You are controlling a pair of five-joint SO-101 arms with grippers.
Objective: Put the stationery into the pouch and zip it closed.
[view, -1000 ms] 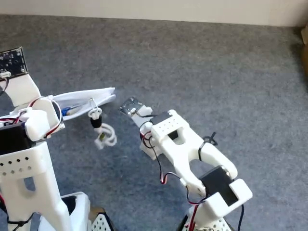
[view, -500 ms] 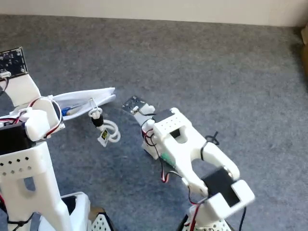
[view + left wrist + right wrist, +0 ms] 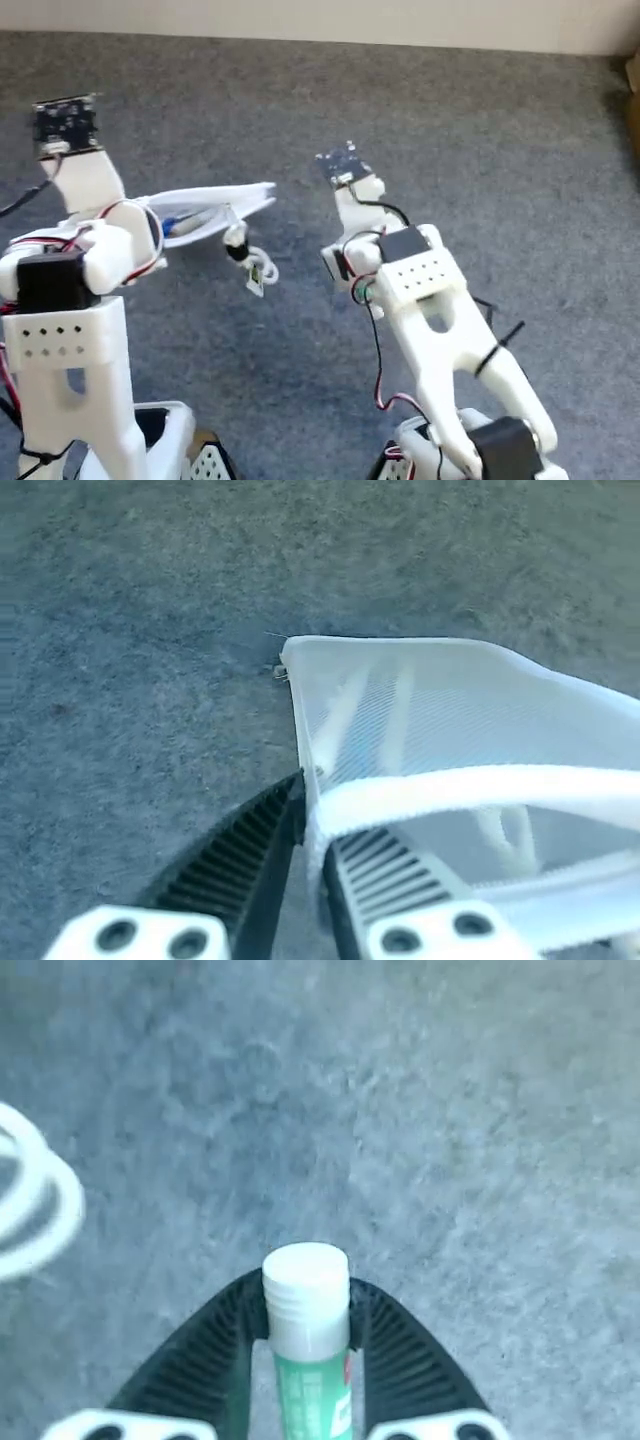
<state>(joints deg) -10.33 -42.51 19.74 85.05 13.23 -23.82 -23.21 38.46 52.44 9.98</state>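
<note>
White mesh pouch [image 3: 450, 710], one, sits clamped in left end effector [image 3: 306, 815]; right end effector [image 3: 305, 1288] grips one glue stick [image 3: 308, 1345].

High view: fixed, raised camera facing down over the carpet [image 3: 480, 130], with both arms at its near edge. Left wrist view: close range along the left gripper [image 3: 310, 810], pouch [image 3: 450, 720] between the jaws. Right wrist view: close range along the right gripper [image 3: 307, 1285], stick [image 3: 305, 1345] between the jaws. The high and left wrist views share the pouch. The high and right wrist views share the cord loop [image 3: 35, 1205] beyond the jaws.
</note>
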